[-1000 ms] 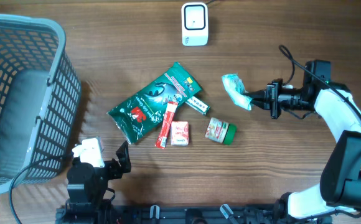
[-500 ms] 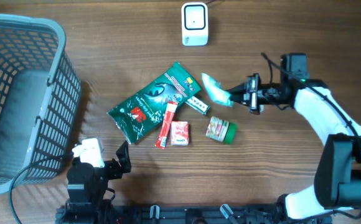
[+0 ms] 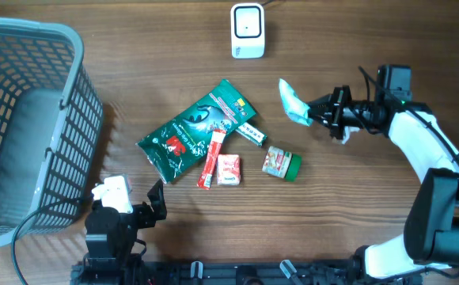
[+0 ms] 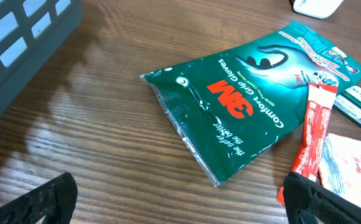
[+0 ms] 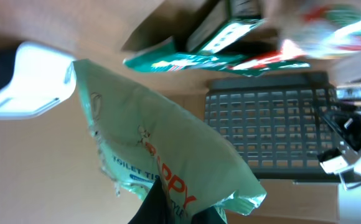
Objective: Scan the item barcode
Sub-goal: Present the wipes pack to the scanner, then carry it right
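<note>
The right gripper (image 3: 312, 112) is pinched tight on one end of a pale green pack (image 3: 293, 103). The wrist view shows the words "TOILET TIS" in blue on the pack, and the orange letters "PPY" under them. The rest of the writing is cut off. The pack is up off the table (image 3: 348, 206), below and to the right of the white scanner (image 3: 247, 30) and not touching it.

A big green bag (image 3: 198, 131) lies in the middle of the table. It says "3M" in red and "Comfort Grip Gloves" in white, and under that "the safer the better". A red stick (image 3: 212, 159) lies by the bag's lower right edge. A small red and white packet (image 3: 229, 170) sits just right of the stick. A dark bar (image 3: 252, 132) with a white label lies at the bag's right corner. A small tub (image 3: 281, 165) with a green end lies on its side near the bar. Their writing is too small to read. A grey basket (image 3: 24, 119) stands on the left.

The left gripper (image 3: 157, 198) sits low by the near edge with its fingers spread wide, holding nothing.

Half a second ago the pack was right beside the green bag. Now it is farther right and a bit higher up the table. The other things have not moved.
</note>
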